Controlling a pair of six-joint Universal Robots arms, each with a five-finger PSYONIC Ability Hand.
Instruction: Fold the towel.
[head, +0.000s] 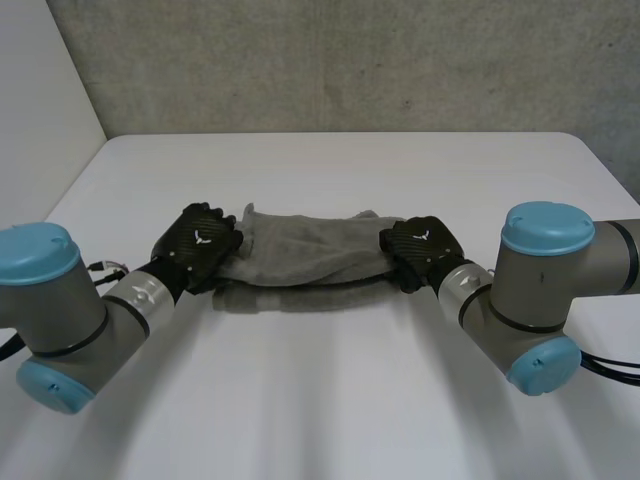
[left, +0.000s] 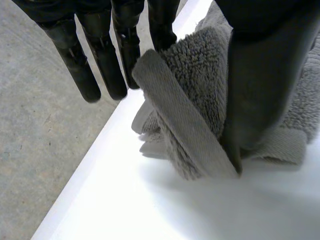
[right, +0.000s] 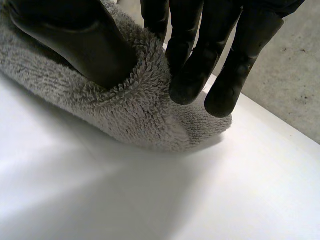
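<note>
Fingers (right: 187, 60) of our right hand (head: 425, 245) pinch one towel (head: 300, 255) end against the thumb; our left hand (head: 200, 240) is open at the other; white tabletop (head: 330, 400) beneath.

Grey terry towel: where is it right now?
In the head view the grey terry towel lies bunched across the middle of the white table, with the black left hand open at one end and the black right hand pinching the other.
</note>
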